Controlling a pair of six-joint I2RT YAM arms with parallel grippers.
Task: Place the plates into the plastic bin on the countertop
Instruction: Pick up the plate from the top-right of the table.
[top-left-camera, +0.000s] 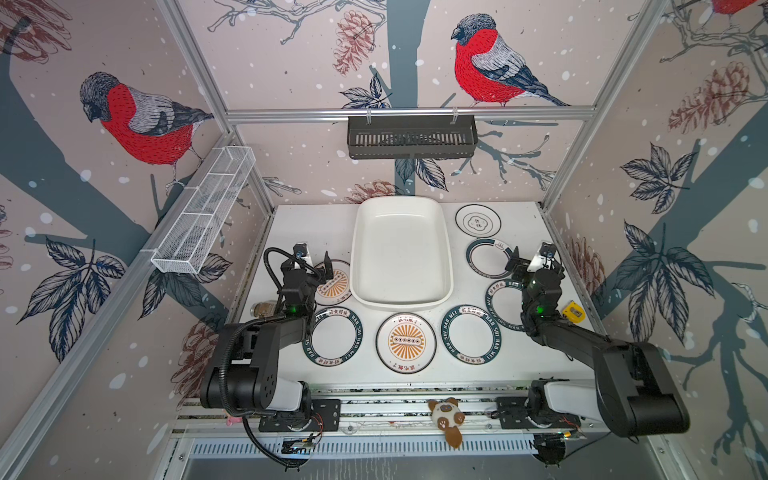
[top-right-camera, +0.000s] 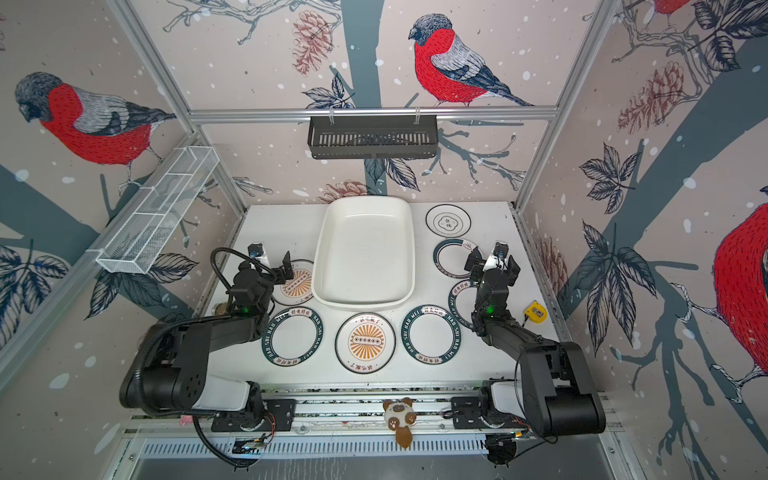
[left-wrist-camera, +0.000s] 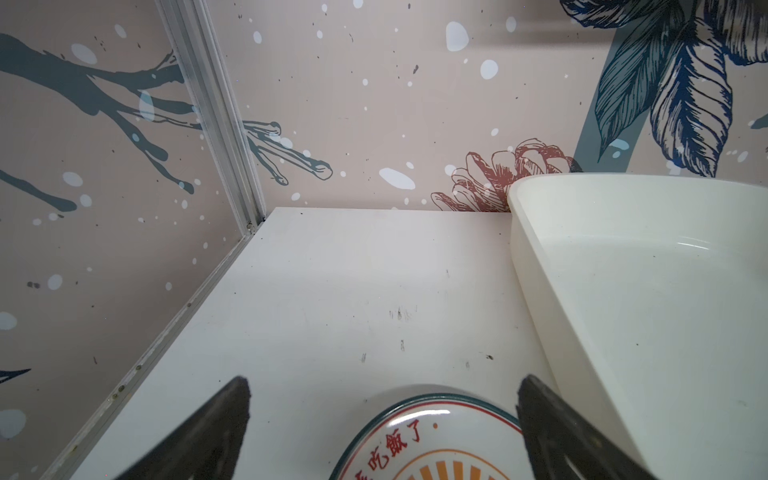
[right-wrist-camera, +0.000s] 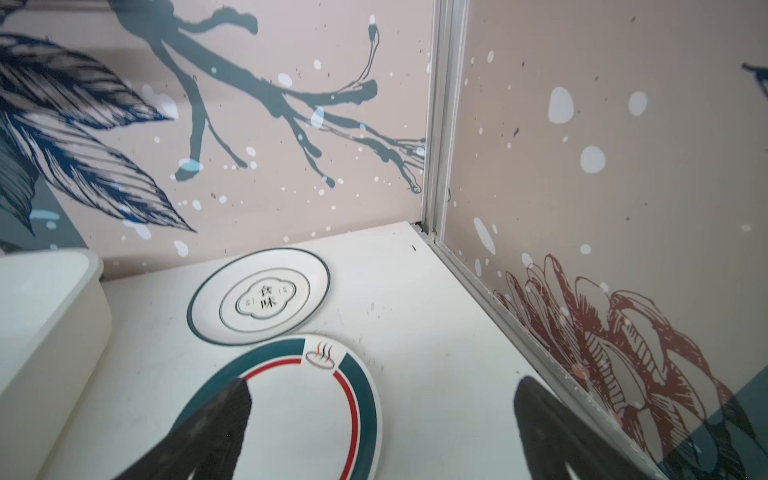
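We saw the left gripper spread wide and empty over a sunburst plate lying just beside the left wall of the bin. The right gripper, equally wide and empty, hung over a green-and-red ringed plate on the bin's right. The bin stood at the back middle of the countertop, and all seven plates lay flat outside it: a black-ringed plate near the back right corner, a green-rimmed plate nearer the front, and a row of three plates in front of the bin.
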